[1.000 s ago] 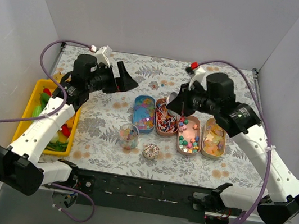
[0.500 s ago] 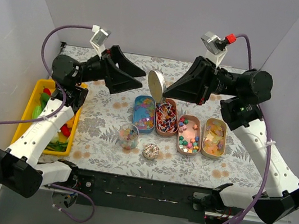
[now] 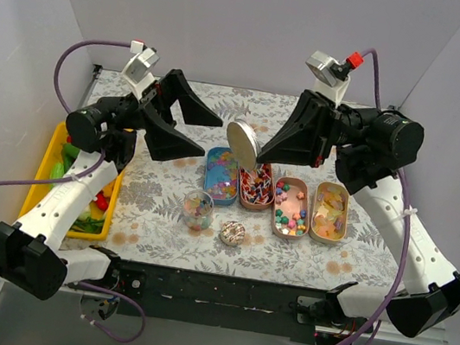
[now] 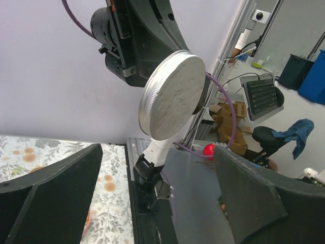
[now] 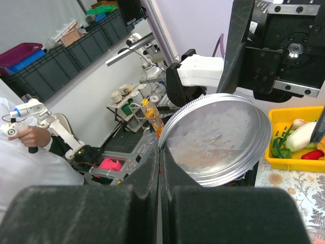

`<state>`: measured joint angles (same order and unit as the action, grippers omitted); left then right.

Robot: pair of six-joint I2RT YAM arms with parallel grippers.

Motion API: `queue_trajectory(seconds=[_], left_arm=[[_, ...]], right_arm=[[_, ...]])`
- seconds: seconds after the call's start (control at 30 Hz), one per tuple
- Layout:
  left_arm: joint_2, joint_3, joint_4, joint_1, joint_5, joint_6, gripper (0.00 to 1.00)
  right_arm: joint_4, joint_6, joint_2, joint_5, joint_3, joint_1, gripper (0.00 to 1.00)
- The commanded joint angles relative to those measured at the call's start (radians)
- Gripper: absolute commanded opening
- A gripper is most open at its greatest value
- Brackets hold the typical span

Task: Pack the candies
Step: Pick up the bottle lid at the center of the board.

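Your right gripper (image 3: 260, 149) grips the lid (image 3: 242, 143) on edge above the candies (image 3: 256, 184); its flat face looks at your left gripper (image 3: 212, 135), spread wide just beside.

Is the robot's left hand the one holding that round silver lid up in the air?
No, the right hand pinches the silver lid by its edge, while the left hand is open and apart from it.

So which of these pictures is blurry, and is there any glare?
Top external view: sharp, evenly lit, soft shadows. Left wrist view: the round silver metal lid is crisp, the near black jaws soft. Right wrist view: its own jaws are a dark blur; the lid shows a dull sheen.
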<state>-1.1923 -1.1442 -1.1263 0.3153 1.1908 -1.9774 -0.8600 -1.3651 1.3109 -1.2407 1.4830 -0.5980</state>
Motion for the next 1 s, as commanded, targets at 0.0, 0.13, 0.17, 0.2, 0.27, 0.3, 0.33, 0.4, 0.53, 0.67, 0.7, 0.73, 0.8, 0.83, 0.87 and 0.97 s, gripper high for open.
queue_trajectory(seconds=[0.0, 0.13, 0.17, 0.2, 0.27, 0.3, 0.33, 0.4, 0.53, 0.67, 0.7, 0.73, 0.8, 0.83, 0.87, 0.97], left_arm=[[0.008, -0.003, 0.1, 0.024, -0.003, -0.022, 0.9], [-0.001, -0.038, 0.197, 0.054, -0.005, 0.053, 0.86], [0.0, -0.038, 0.21, 0.059, -0.008, 0.061, 0.86], [0.002, -0.035, 0.209, 0.064, -0.01, 0.066, 0.82], [0.005, -0.025, 0.194, 0.064, -0.007, 0.061, 0.79], [0.007, -0.022, 0.189, 0.064, -0.002, 0.06, 0.76], [0.007, -0.022, 0.186, 0.067, 0.0, 0.052, 0.75], [0.005, -0.015, 0.139, 0.071, 0.016, 0.032, 0.73], [-0.003, -0.002, -0.009, 0.071, 0.056, -0.076, 0.62], [-0.006, 0.024, -0.13, 0.071, 0.076, -0.155, 0.44], [-0.009, 0.031, -0.148, 0.071, 0.084, -0.182, 0.39], [-0.01, 0.034, -0.161, 0.071, 0.085, -0.196, 0.32], [-0.009, 0.035, -0.171, 0.071, 0.092, -0.208, 0.16], [-0.009, 0.04, -0.17, 0.071, 0.09, -0.207, 0.14], [-0.006, 0.041, -0.164, 0.071, 0.09, -0.209, 0.12], [0.01, 0.052, -0.11, 0.071, 0.087, -0.178, 0.07]], right_arm=[[-0.065, -0.02, 0.008, -0.011, 0.013, -0.026, 0.01], [-0.063, -0.011, 0.04, -0.005, 0.007, -0.054, 0.01], [-0.065, -0.008, 0.045, -0.003, 0.005, -0.057, 0.01], [-0.07, -0.008, 0.05, -0.003, 0.005, -0.063, 0.01], [-0.071, -0.008, 0.06, 0.0, 0.006, -0.063, 0.01], [-0.071, -0.008, 0.065, 0.0, 0.008, -0.066, 0.01], [-0.067, -0.008, 0.073, 0.001, 0.008, -0.066, 0.01], [-0.065, -0.012, 0.08, 0.0, 0.008, -0.068, 0.01], [-0.083, -0.031, 0.096, 0.001, 0.005, -0.068, 0.01], [-0.106, -0.054, 0.103, 0.007, 0.0, -0.068, 0.01], [-0.117, -0.057, 0.102, 0.012, -0.003, -0.068, 0.01], [-0.119, -0.061, 0.102, 0.015, -0.01, -0.068, 0.01], [-0.116, -0.063, 0.1, 0.023, -0.016, -0.068, 0.01], [-0.113, -0.063, 0.1, 0.024, -0.026, -0.068, 0.01], [-0.109, -0.063, 0.099, 0.027, -0.03, -0.068, 0.01], [-0.076, -0.031, 0.091, 0.04, -0.053, -0.065, 0.17]])
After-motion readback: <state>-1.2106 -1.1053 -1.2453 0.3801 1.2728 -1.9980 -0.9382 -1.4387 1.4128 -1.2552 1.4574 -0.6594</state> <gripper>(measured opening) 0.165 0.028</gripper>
